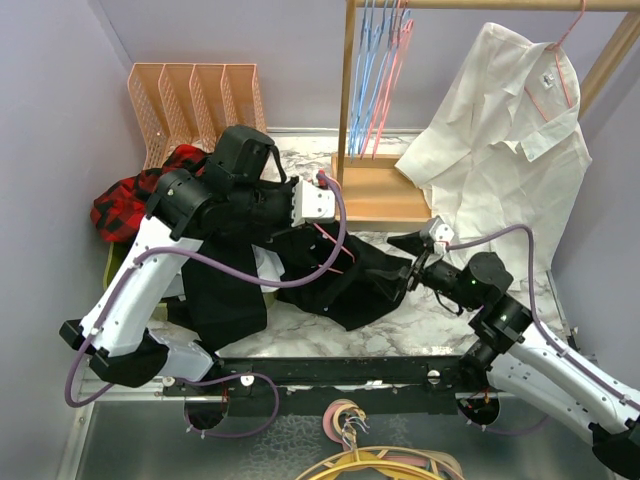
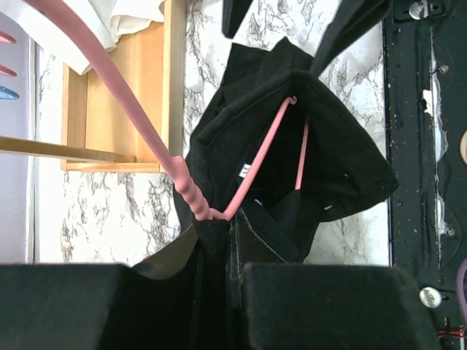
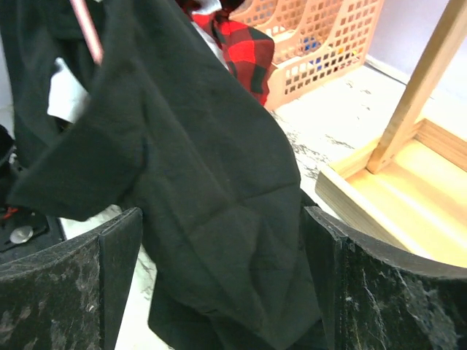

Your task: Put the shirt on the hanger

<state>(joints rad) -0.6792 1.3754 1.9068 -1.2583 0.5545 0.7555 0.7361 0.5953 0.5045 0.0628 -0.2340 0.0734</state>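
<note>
Shirt (image 1: 355,285) — the black one — is held up over the middle of the tabletop (image 1: 400,340), just in front of the wooden rack base (image 1: 375,195), with its lower folds trailing on the marble toward the near edge. The hanger (image 2: 255,164) is seen partly inside it: in the left wrist view two pink wires run in through the opening, while the hook and twisted neck stand clear outside. The left gripper (image 2: 222,277) is closed tight on a pinch of black cloth right below that twisted neck; whether wire is caught in the pinch as well cannot be told. The right gripper (image 3: 220,226) is spread wide with a hanging fold of the shirt between its fingers (image 3: 66,292), nothing held as yet. The step in hand is judged to be the drawing of a shoulder over a hanger end. It would be done best if the fold were taken high, near the shoulder, closed on as a single layer, and pulled outward along the wire rather than downward — a downward tug could drag the cloth from the left pinch or tip the hanger. The white shirt (image 1: 500,130) at the far right and the plaid garment (image 1: 125,200) at the far left are well apart and need not be touched.
</note>
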